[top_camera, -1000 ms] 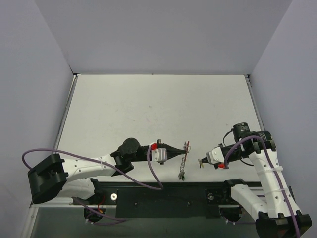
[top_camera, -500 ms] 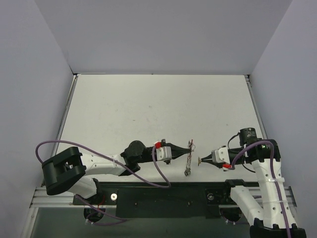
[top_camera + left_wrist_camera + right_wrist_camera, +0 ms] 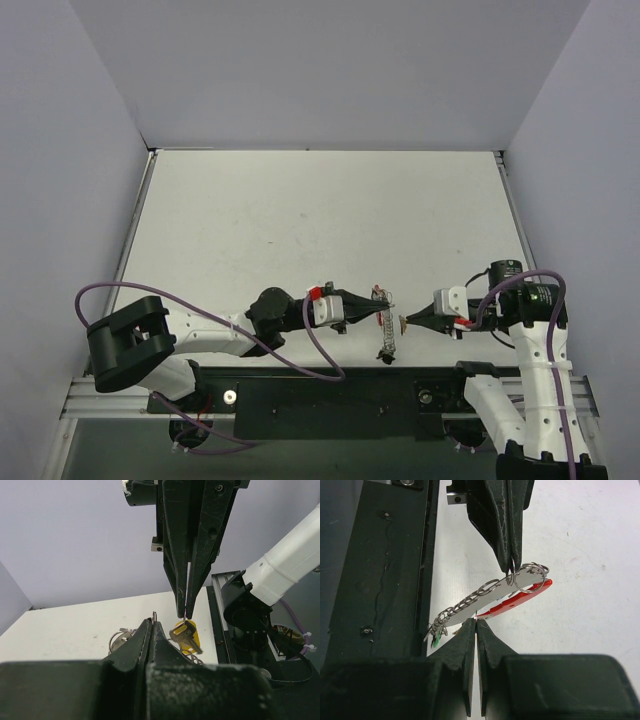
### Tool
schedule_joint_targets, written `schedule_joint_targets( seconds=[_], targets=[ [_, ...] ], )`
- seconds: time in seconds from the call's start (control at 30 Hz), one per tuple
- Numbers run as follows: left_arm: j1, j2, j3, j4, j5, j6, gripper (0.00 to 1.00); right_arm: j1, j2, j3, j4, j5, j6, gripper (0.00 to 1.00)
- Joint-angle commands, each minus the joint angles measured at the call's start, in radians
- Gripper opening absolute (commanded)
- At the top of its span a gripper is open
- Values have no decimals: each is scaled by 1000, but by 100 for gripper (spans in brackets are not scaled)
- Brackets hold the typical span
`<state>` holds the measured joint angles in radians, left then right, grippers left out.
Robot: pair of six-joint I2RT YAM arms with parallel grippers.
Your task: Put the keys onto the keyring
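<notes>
White bench (image 3: 300, 220) below — left gripper (image 3: 375, 303) clamped tight on the keyring (image 3: 384, 330), right gripper (image 3: 405, 321) pinched a yellow key (image 3: 190, 633) — purple cable (image 3: 318, 358) trailing.

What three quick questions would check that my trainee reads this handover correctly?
1. True or false: the left gripper is shut on the keyring.
2. What colour is the head of the key pinched by the right gripper? A red, B yellow, C black.
3. Fill in: in the right wrist view, the key head just behind the ring is ____.
Key: 1 true; 2 B; 3 red.
</notes>
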<state>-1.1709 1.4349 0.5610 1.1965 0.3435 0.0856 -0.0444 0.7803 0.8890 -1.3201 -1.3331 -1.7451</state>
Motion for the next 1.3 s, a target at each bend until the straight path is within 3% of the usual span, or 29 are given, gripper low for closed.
schedule_joint_targets(
  seconds=[0.0, 0.6, 1.27],
  targets=[
    [-7, -4, 0, 130, -23, -33, 0, -20, -4, 7, -136, -95, 119, 0],
    [2, 64, -3, 247, 14, -129, 0, -29, 17, 56, 4, -61, 231, 0],
    [1, 56, 19, 218, 28, -127, 0, -17, 20, 24, 179, -26, 412, 0]
  ],
)
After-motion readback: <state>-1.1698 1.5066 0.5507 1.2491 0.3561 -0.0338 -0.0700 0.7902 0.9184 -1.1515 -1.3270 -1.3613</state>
